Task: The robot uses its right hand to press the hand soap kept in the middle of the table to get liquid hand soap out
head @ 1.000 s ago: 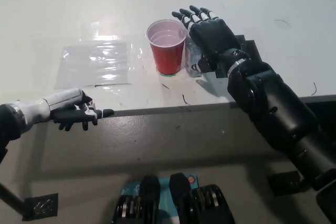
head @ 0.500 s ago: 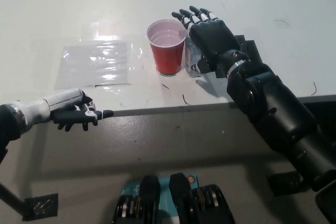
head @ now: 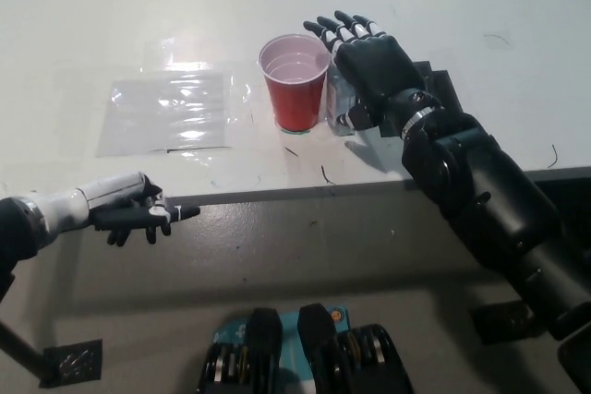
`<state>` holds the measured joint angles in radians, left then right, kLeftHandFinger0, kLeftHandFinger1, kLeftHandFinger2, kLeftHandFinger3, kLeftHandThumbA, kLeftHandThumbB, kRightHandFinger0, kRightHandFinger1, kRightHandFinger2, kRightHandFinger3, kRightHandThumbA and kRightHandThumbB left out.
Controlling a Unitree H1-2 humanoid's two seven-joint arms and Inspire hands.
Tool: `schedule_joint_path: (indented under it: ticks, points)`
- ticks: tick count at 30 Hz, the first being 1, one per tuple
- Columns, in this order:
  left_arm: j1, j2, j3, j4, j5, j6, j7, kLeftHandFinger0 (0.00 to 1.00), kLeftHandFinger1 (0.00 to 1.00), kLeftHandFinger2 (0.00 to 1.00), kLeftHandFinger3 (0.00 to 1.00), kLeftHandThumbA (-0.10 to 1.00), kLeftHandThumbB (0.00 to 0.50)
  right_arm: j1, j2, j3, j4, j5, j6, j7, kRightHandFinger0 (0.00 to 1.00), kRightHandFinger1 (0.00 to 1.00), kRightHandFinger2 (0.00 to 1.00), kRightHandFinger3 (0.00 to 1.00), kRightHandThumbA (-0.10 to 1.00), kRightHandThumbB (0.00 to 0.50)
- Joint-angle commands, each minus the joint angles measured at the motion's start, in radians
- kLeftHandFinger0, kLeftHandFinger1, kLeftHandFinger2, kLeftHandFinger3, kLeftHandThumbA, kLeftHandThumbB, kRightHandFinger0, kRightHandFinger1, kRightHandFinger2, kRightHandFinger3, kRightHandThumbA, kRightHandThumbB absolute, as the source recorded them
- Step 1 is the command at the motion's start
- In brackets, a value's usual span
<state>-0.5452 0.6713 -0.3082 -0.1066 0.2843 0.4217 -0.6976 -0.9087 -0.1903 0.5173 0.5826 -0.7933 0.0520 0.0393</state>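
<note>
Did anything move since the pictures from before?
The white left hand slid a little lower and toward the table's front edge. It holds nothing. The black right hand stayed flat, fingers spread, beside the red cup. The cup and the clear plastic sheet did not move.

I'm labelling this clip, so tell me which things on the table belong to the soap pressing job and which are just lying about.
Part of the job:
- right hand, fingers spread, palm down beside the cup
- clear object under that hand, probably the soap dispenser, mostly hidden

Just lying about:
- red cup, upright
- clear plastic sheet, flat on the table
- left hand, resting off the table edge
</note>
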Motion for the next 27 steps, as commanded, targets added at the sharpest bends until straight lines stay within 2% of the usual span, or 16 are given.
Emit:
schedule_joint_path:
  ticks: [1,6,7,8,12,14,16,19,22,24,27]
  points:
    - [-0.006,0.041,0.015,-0.013,-0.004,0.004,-0.016,0.26,0.20,0.38,0.60,0.87,0.398,0.025,-0.031,-0.005,-0.009,0.074,0.024,0.184,1.00,1.00,1.00,1.00,1.00,0.399]
    - [0.004,0.040,0.011,-0.015,-0.005,0.019,-0.020,0.26,0.20,0.41,0.61,0.86,0.382,-0.047,-0.041,-0.041,-0.038,0.106,0.050,0.224,1.00,1.00,1.00,1.00,1.00,0.419]
    - [0.005,0.039,0.011,-0.013,-0.004,0.015,-0.018,0.24,0.18,0.39,0.58,0.83,0.363,-0.062,-0.044,-0.048,-0.053,0.108,0.059,0.231,1.00,1.00,1.00,1.00,1.00,0.415]
    - [0.008,0.038,0.016,-0.014,-0.016,0.022,-0.024,0.23,0.17,0.38,0.55,0.82,0.344,-0.079,-0.047,-0.053,-0.062,0.110,0.050,0.232,1.00,1.00,1.00,1.00,1.00,0.388]
    - [0.018,0.040,0.022,-0.018,-0.028,0.032,-0.028,0.25,0.19,0.40,0.56,0.81,0.345,-0.125,-0.053,-0.054,-0.071,0.101,0.027,0.240,1.00,1.00,1.00,1.00,1.00,0.390]
    - [0.022,0.041,0.021,-0.021,-0.032,0.040,-0.033,0.25,0.18,0.40,0.54,0.81,0.339,-0.147,-0.053,-0.058,-0.077,0.099,0.040,0.252,1.00,1.00,1.00,1.00,1.00,0.416]
    - [0.024,0.042,0.021,-0.017,-0.038,0.044,-0.040,0.25,0.18,0.39,0.54,0.81,0.338,-0.158,-0.051,-0.061,-0.081,0.099,0.049,0.259,1.00,1.00,1.00,1.00,1.00,0.421]
    - [0.026,0.036,0.025,-0.013,-0.047,0.042,-0.040,0.19,0.14,0.34,0.47,0.80,0.355,-0.195,-0.049,-0.076,-0.102,0.113,0.054,0.281,1.00,1.00,1.00,1.00,1.00,0.383]
    - [0.027,0.034,0.029,-0.010,-0.058,0.042,-0.044,0.20,0.14,0.35,0.48,0.80,0.341,-0.208,-0.049,-0.091,-0.113,0.118,0.050,0.276,1.00,1.00,1.00,1.00,1.00,0.402]
    - [0.032,0.038,0.032,-0.011,-0.061,0.041,-0.043,0.25,0.19,0.42,0.51,0.81,0.345,-0.222,-0.056,-0.089,-0.137,0.107,0.050,0.286,1.00,1.00,1.00,1.00,1.00,0.398]
    - [0.033,0.043,0.030,-0.010,-0.054,0.035,-0.037,0.24,0.18,0.41,0.51,0.81,0.338,-0.233,-0.087,-0.102,-0.191,0.116,0.046,0.307,1.00,1.00,1.00,1.00,1.00,0.382]
